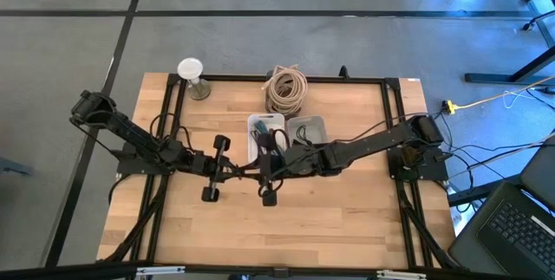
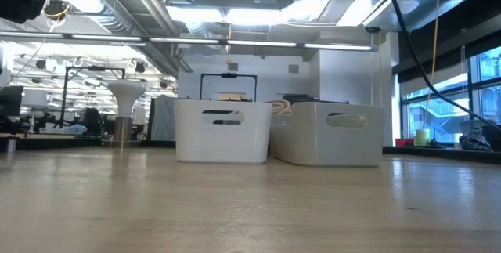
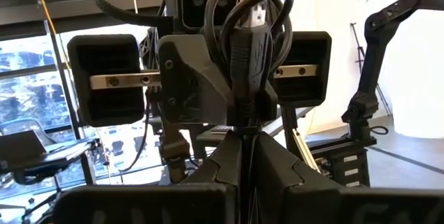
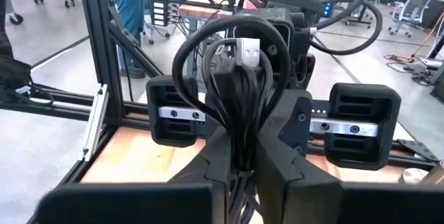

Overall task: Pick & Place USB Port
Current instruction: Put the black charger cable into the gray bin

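Note:
A black USB cable, looped into a small bundle with a silver plug, hangs in mid-air between my two grippers over the table's middle. My left gripper comes from the table's left and my right gripper from the right; they face each other tip to tip. Both are shut on the cable bundle. The left wrist view shows my left gripper closed around the strands, and the right wrist view shows the same of my right gripper, with the plug above. The low view shows only part of my left gripper, at its top left edge. My left gripper pinches the bundled strands between its two fingers, just below the plug. It reaches in level from the table's left. The loops and plug stand up past the fingertips, clear of the table. My right gripper pinches several strands of the same bundle between its two fingers, below the plug. It reaches in level from the table's right. The loops arch above the fingers, lifted clear of the table.
Two white bins stand just beyond the grippers, toward the far edge; they also show in the low view. A coiled beige rope and a white hourglass-shaped stand sit near the far edge. Bare wood lies toward the near edge.

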